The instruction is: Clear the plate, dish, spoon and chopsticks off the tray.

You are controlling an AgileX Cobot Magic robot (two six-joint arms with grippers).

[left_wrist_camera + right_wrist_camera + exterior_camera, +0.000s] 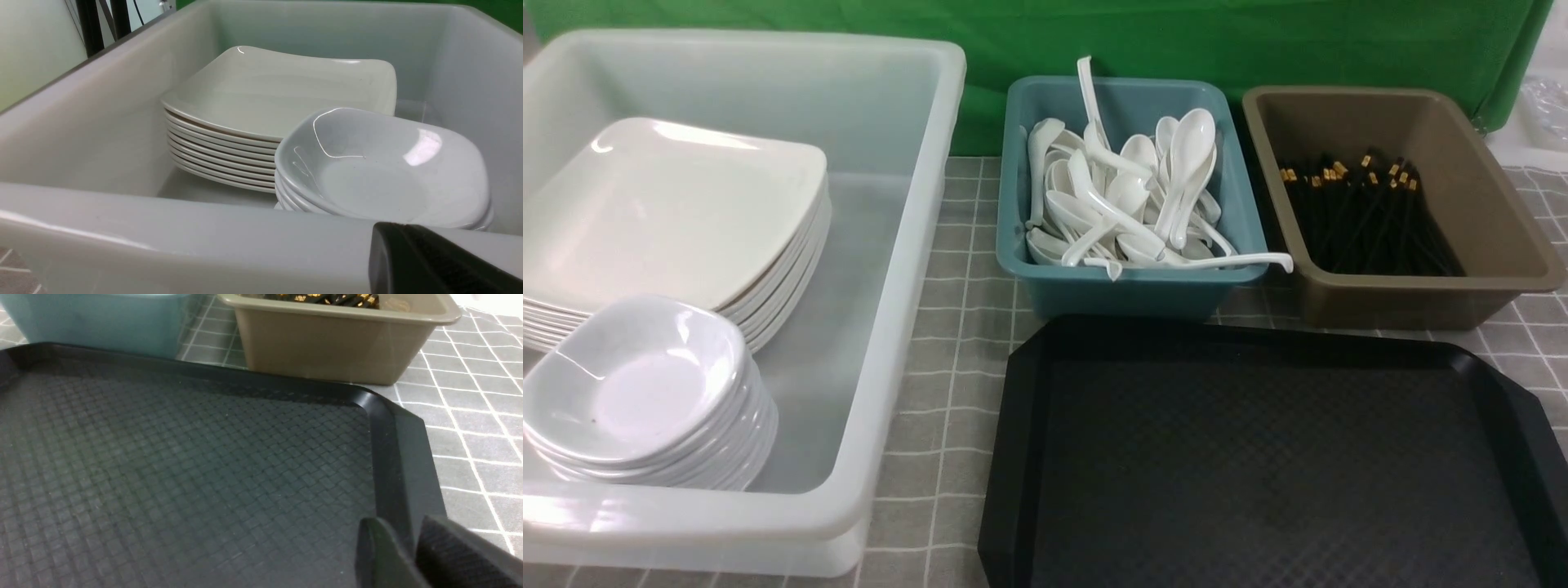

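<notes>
The tray (1282, 457) lies nearest the robot with its textured floor bare from rim to rim, so a gripper can come down anywhere on it; only the low raised rim bounds it. Directly behind, almost touching its far edge, stand the teal tub (1131, 286) heaped with spoons (1127, 200), several handles jutting above and over its wall, and the brown tub (1413, 282) of chopsticks (1364, 216); a narrow strip of checked cloth (956, 327) separates them. To the left, the big white bin (882, 343) has tall walls; stacked plates (678, 212) and dishes (637, 392) fill its left part, leaving its right part open.
</notes>
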